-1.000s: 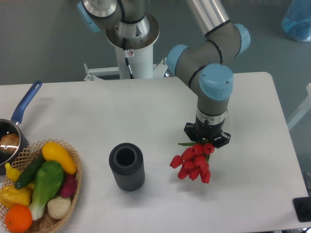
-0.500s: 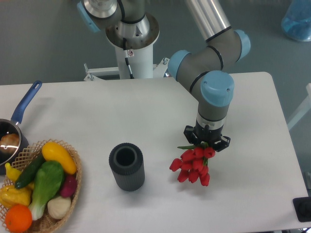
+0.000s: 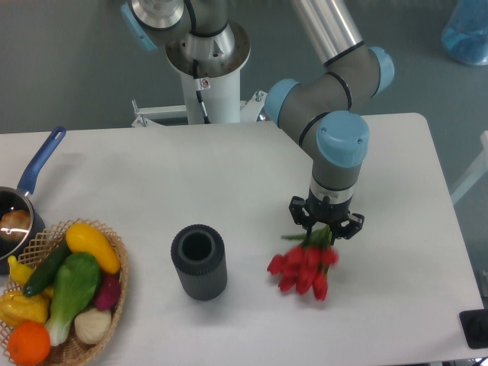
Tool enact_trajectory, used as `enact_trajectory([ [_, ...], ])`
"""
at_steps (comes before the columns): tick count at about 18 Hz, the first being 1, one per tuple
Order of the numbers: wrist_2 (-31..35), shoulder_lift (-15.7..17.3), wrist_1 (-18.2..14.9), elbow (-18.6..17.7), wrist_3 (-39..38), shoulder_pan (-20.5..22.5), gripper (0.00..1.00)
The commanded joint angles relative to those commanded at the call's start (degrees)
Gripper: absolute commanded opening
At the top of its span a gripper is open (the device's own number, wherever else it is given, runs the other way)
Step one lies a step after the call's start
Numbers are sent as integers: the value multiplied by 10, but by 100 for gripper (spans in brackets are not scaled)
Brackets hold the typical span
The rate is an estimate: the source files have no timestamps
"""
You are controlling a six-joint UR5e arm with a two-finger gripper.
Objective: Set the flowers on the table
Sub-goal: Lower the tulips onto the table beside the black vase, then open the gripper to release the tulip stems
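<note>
Gripper (image 3: 326, 227) points straight down over the right half of the table (image 3: 229, 175), with green stems running up into it; whether the fingers are clamped on the stems or already parted cannot be told from this view, since the body of the gripper hides the gap. The flowers (image 3: 303, 268) sit directly below and slightly toward the camera, red heads blurred, so they may be dropping or swinging; whether they touch the table is also unclear. A dark cylinder (image 3: 198, 261) stands upright to their left, apart from them. Further left, at the table's edge, a wicker basket (image 3: 114, 293) holds vegetables and fruit, and a pan with a blue handle (image 3: 34, 179) lies behind it. Risks, as judged: if the stems are caught between the fingers when the arm lifts, the bunch could be dragged upward or flicked sideways. A release from height could let the heads bounce or roll toward the near edge. A sideways flick left might reach the cylinder and tip it.
</note>
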Motion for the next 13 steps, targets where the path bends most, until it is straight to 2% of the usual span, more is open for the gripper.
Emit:
enact_trajectory([
  [4, 0, 0, 0, 2, -1, 0, 78],
  [7, 0, 8, 0, 4, -1, 3, 99],
  [10, -1, 11, 6, 12, -9, 8, 100],
  [13, -19, 35, 6, 36, -34, 18, 100],
])
